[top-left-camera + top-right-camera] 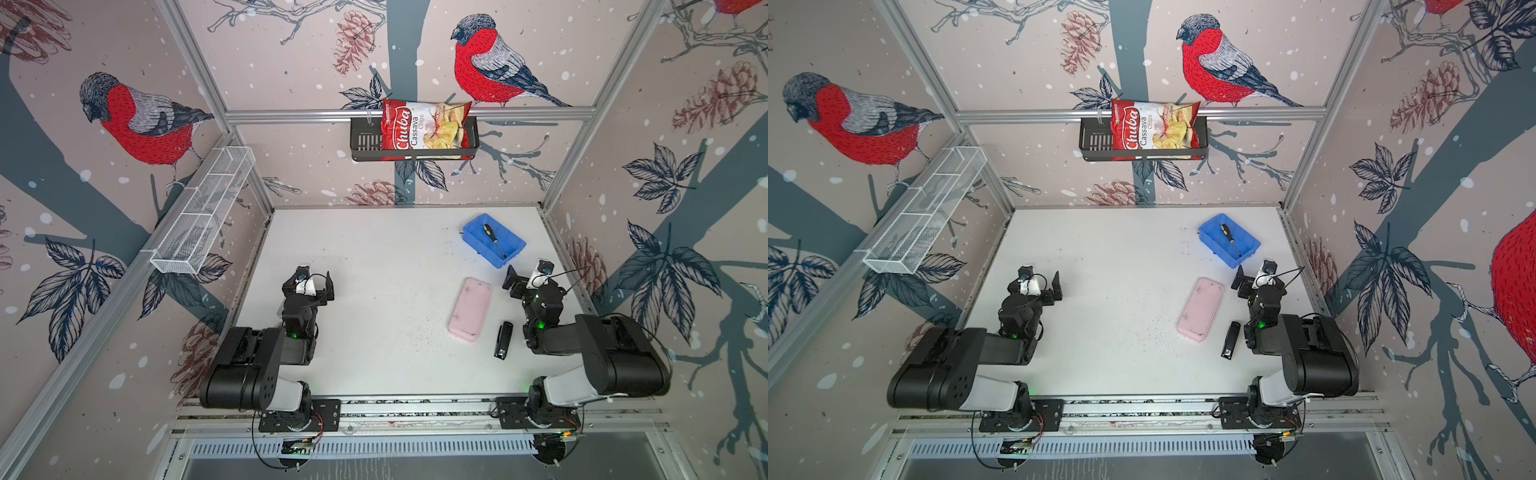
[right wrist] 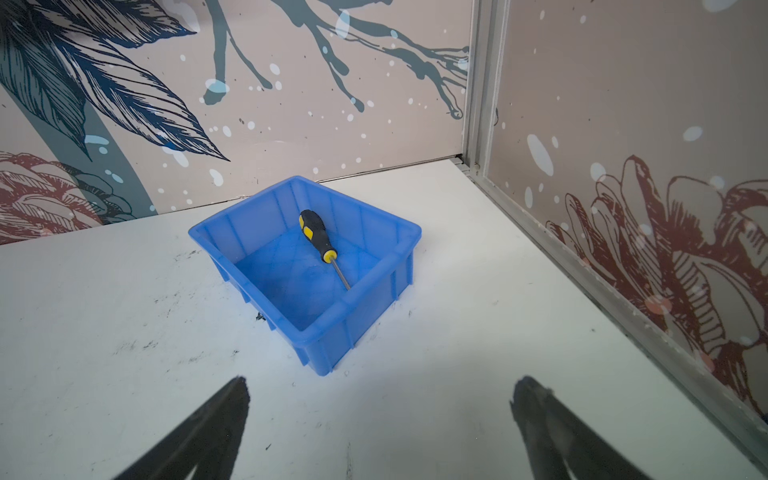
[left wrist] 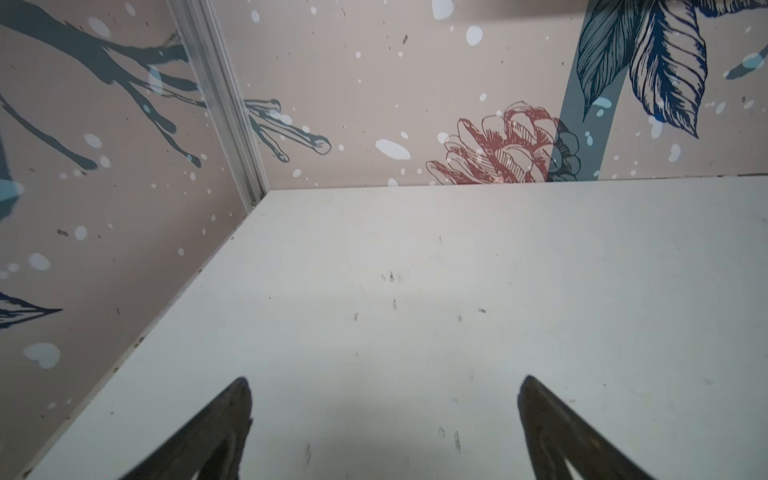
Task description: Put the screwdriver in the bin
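The slim screwdriver with a black-and-yellow handle (image 2: 319, 239) is found lying inside the bright blue rectangular plastic bin (image 2: 320, 349). The right gripper (image 2: 380, 386), near the bin, and the left gripper (image 3: 384, 382), well apart from it, are spread wide and empty. The task is judged done, so any withdrawal is best made without nudging the bin.

Bright, even light falls from above in both top views; the worktop (image 1: 374, 257) gleams pale. Wide-angle bending shows at frame edges. In the wrist views, fingertips (image 2: 232, 415) blur, casting soft shadows.

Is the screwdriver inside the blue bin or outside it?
Inside. The screwdriver lies on the floor of the bin, shaft tip near one wall.
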### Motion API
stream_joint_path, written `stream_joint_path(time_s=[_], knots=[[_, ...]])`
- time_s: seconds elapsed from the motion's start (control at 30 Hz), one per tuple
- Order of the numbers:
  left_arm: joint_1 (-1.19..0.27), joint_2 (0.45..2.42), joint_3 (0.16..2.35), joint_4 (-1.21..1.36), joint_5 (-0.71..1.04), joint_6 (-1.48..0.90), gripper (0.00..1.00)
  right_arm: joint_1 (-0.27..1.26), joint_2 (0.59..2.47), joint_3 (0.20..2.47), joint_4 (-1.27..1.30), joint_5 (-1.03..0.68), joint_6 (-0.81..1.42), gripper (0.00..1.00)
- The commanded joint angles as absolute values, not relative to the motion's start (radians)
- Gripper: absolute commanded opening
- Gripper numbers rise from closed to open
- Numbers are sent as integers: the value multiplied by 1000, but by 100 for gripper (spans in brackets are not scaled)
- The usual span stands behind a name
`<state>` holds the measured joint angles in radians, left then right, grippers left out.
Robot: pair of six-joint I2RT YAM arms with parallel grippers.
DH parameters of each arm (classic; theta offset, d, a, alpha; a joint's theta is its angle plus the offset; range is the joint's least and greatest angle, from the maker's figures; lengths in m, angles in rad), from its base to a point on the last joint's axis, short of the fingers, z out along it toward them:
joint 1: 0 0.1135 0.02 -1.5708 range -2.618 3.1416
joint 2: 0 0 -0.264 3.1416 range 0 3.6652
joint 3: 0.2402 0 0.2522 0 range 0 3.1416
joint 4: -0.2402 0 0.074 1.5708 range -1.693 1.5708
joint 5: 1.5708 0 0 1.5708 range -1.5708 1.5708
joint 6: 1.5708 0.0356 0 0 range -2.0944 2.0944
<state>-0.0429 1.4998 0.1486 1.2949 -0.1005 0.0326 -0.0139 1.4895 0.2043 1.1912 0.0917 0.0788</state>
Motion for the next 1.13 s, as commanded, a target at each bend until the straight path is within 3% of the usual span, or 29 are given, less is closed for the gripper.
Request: stream_joint_path(time_s=[0.0,0.2,1.1], knots=[[-40,1573,159,1476,-91,28,98,-15,1492,216,1219,79,92,100],[-40,1553,234,1296,-125,10,99,-14,1495,224,1210,86,92,99],[-46,1559,234,1309,-150,9,98,0,1496,227,1203,117,86,99]])
